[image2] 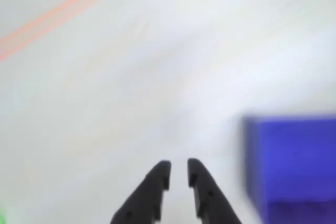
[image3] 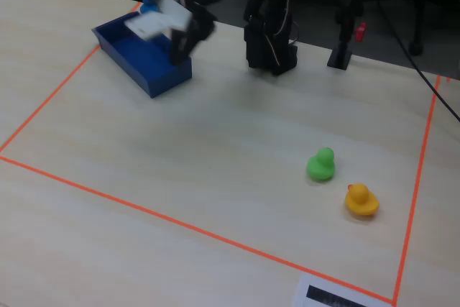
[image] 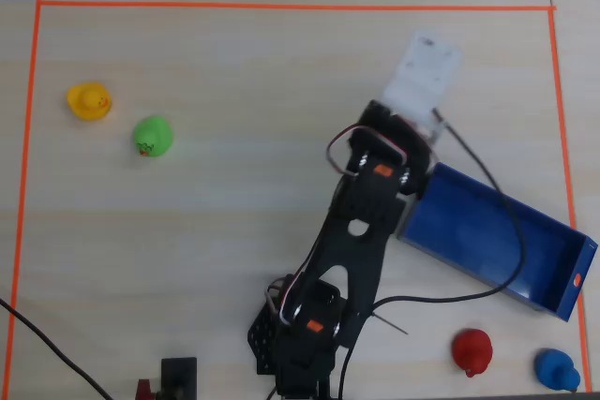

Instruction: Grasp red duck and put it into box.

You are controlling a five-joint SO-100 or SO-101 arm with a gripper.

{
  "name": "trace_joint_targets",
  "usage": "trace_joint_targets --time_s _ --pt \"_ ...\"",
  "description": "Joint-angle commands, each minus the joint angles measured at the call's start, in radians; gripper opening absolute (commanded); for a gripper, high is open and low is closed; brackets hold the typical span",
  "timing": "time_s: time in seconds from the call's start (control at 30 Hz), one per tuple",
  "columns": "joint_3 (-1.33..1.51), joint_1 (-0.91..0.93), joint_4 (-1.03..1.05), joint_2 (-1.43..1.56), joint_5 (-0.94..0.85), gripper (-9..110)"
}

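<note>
Two black fingers [image2: 160,182] fill the bottom of the wrist view, pointing up the picture with a narrow gap between their tips and nothing held in it. The gripper [image2: 179,170] hangs over bare pale wood, and the view is blurred. To its right in that view stands the blue wall of the box [image2: 294,161], close beside the fingers but not touching them.

From overhead, the arm [image: 361,231] reaches from its base at the bottom edge of the table up and to the right, its white wrist part over the taped field just above the upper left end of the box [image: 487,231]. The box lies slanted near the right edge of the table, its low walls blue and a small orange mark at its lower right end; nothing shows inside it.

The red duck [image: 472,351] sits on the wood near the bottom right corner of the table, below the box and apart from it. A blue duck [image: 557,369] stands just to its right, closer to the corner. Well away, near the left edge, a yellow duck [image: 89,100] and a green duck [image: 153,136] stand near each other.

Orange tape [image: 281,7] marks a rectangle round the working field. Whether the fingers could close further cannot be told from the blurred picture
</note>
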Motion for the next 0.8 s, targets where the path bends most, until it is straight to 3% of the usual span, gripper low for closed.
trace_joint_targets --time_s 0.0,0.17,0.4,0.63,0.77 --pt "-0.397 0.307 -0.044 -0.138 -0.003 0" --pt "-0.463 0.643 -0.031 -0.172 -0.037 0" --pt "-0.425 1.066 0.250 -0.143 -0.156 6" --pt "-0.140 1.285 0.356 0.064 -0.273 22" --pt "0.031 1.348 0.360 0.169 -0.357 24"
